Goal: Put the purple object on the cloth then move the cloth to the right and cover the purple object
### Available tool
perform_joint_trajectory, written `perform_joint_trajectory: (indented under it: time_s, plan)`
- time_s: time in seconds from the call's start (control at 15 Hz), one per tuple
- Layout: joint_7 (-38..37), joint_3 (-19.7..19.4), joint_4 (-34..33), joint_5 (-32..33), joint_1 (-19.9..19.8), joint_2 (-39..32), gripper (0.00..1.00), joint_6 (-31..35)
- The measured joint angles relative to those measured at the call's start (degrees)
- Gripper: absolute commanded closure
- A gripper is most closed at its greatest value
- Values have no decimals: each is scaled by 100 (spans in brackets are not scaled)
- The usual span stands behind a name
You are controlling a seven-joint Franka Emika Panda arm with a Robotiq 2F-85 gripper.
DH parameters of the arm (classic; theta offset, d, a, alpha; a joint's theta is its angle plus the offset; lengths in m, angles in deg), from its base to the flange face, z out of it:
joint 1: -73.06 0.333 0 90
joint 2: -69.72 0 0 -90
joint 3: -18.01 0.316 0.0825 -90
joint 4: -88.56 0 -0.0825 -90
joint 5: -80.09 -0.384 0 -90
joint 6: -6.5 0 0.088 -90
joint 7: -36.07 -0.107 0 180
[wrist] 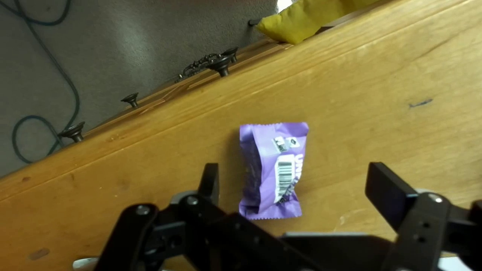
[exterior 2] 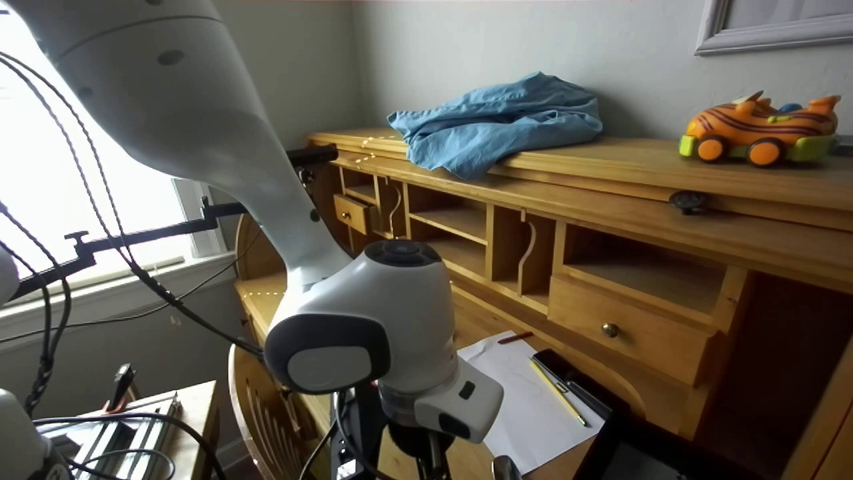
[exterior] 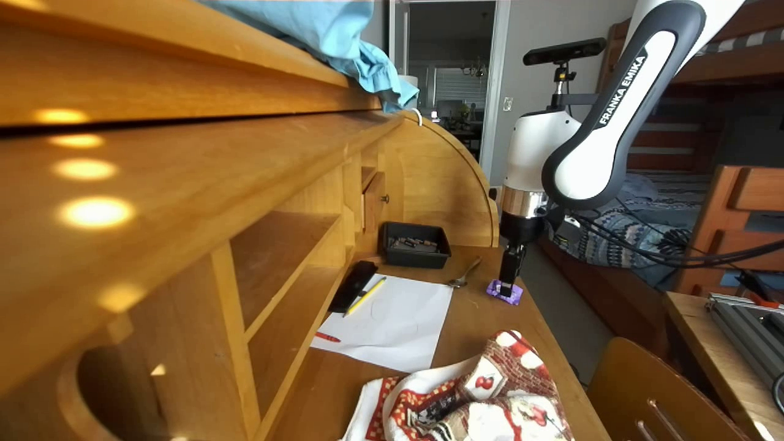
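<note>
Purple packet [wrist: 272, 171] is lying under the gripper [wrist: 295, 182] (spread wide, holding nothing), near the tabletop's [wrist: 361, 113] front edge, long axis running across the closing line.

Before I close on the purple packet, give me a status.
Fingers open, purple packet between them in wrist view, ungripped. It lies on desk, apart from cloth. Spoon close by, not touching it.
</note>
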Motion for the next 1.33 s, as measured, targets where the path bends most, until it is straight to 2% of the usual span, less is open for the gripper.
perform_joint_trajectory:
  time_s: [0.27,0.33,0.4,0.47,0.53,0.73,1.07,1.33]
  plan:
    - [0,-10,-125,0,6,-191,0,103]
    - [-1,-15,-141,0,10,-236,5,159]
    - [-4,-20,-160,2,16,-281,21,204]
    - [-6,-23,-186,3,19,-325,29,231]
    - [-9,-23,-210,3,20,-365,31,245]
    - [-9,-24,-267,3,22,-451,54,271]
    - [-9,-25,-299,3,24,-504,87,275]
    - [-9,16,-343,0,7,-500,95,274]
